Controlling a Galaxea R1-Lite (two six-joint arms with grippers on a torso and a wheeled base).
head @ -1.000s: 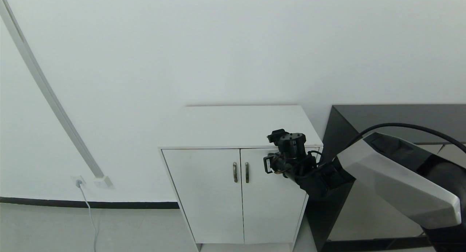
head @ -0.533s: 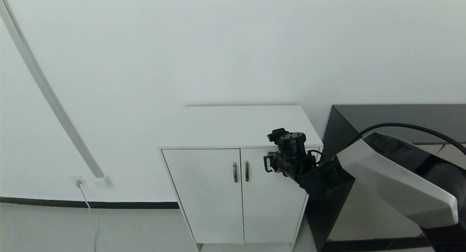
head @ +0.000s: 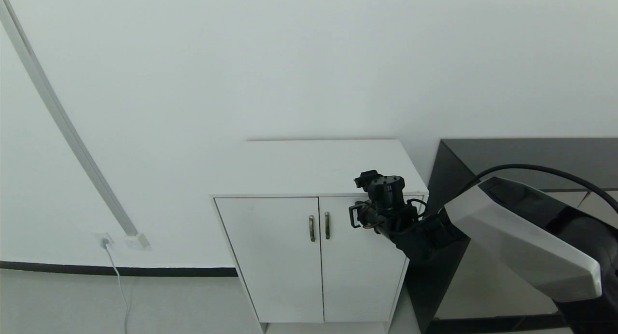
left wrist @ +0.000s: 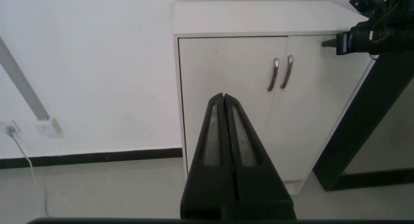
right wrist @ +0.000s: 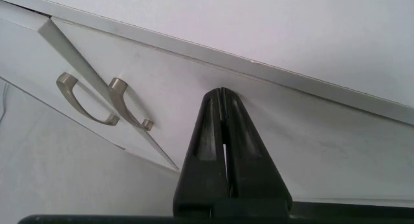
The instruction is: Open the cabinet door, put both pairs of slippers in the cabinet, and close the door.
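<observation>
Cabinet: the white two-door cabinet (head: 318, 167) stands at the wall, both doors shut.
Handles: curved metal handles (head: 327, 227) sit side by side at the centre seam.
Right arm: the right gripper (right wrist: 222, 92), fingers pressed together and empty, is close up at the right door (head: 359, 276), near the handles.
Left arm: the left gripper (left wrist: 223, 96), fingers closed flat and empty, is well back, facing the cabinet.

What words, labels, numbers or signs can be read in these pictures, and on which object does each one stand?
None: no word, number or sign can be read anywhere.
The white cabinet, its two handles, the wall socket and the dark furniture beside the cabinet carry no visible print.
</observation>
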